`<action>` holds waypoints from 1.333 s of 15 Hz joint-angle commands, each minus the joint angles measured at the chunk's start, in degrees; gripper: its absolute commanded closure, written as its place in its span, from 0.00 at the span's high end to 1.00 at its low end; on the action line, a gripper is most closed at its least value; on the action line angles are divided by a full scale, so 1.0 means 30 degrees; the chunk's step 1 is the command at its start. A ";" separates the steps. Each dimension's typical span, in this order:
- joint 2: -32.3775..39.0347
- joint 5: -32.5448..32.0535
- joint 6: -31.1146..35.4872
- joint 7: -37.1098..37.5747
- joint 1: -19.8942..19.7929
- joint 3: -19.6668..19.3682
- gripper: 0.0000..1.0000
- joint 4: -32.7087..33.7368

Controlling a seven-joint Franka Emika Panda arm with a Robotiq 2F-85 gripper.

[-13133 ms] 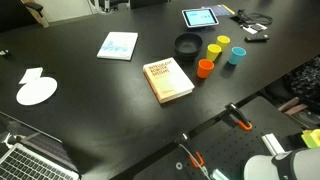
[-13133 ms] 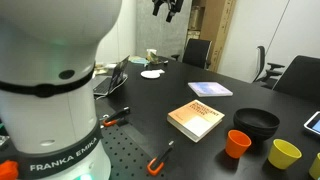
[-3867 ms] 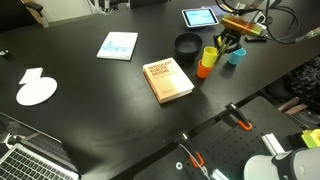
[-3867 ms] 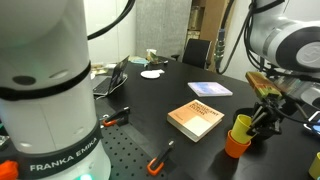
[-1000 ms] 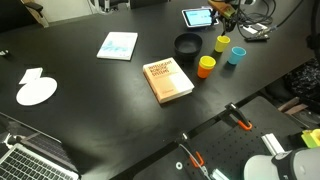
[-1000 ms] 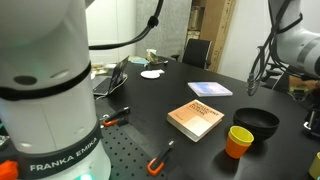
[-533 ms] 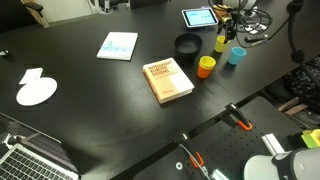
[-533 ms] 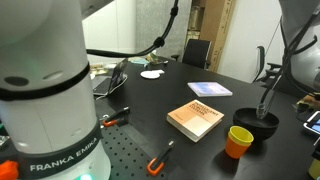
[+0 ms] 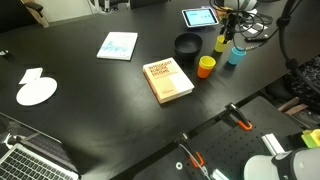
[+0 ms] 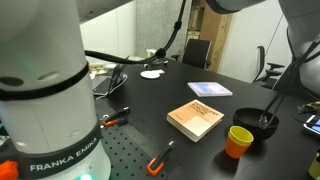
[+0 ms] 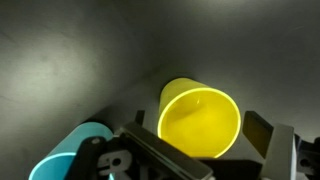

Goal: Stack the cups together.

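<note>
A yellow cup [image 11: 200, 118] stands upright on the dark table, and in the wrist view it sits between the fingers of my open gripper [image 11: 197, 125]. The fingers are apart from its wall. In an exterior view the gripper [image 9: 225, 32] hangs just over this yellow cup [image 9: 221, 44]. The teal cup [image 9: 237, 55] stands close beside it, and the wrist view shows the teal cup [image 11: 75, 150] at lower left. Another yellow cup sits nested in the orange cup [image 9: 205, 68], in front of the black bowl; the orange cup [image 10: 238, 142] shows in both exterior views.
A black bowl [image 9: 187, 45] stands next to the cups. A tan book [image 9: 170, 80] lies mid-table, with a light blue book [image 9: 118, 45] farther off. A tablet [image 9: 200, 17] and cables lie behind the cups. White paper [image 9: 37, 92] and a laptop [image 9: 30, 158] are at the far side.
The gripper has come down from well away onto the lone yellow cup, staying open. A yellow cup that stood apart is now nested in the orange cup.
</note>
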 commanded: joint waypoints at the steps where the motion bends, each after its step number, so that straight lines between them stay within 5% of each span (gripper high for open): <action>1: 0.0696 -0.0466 -0.0756 0.1261 -0.0547 0.0183 1.00 0.1514; 20: -0.0732 -0.0687 0.0825 0.0168 0.0205 -0.0522 1.00 -0.1773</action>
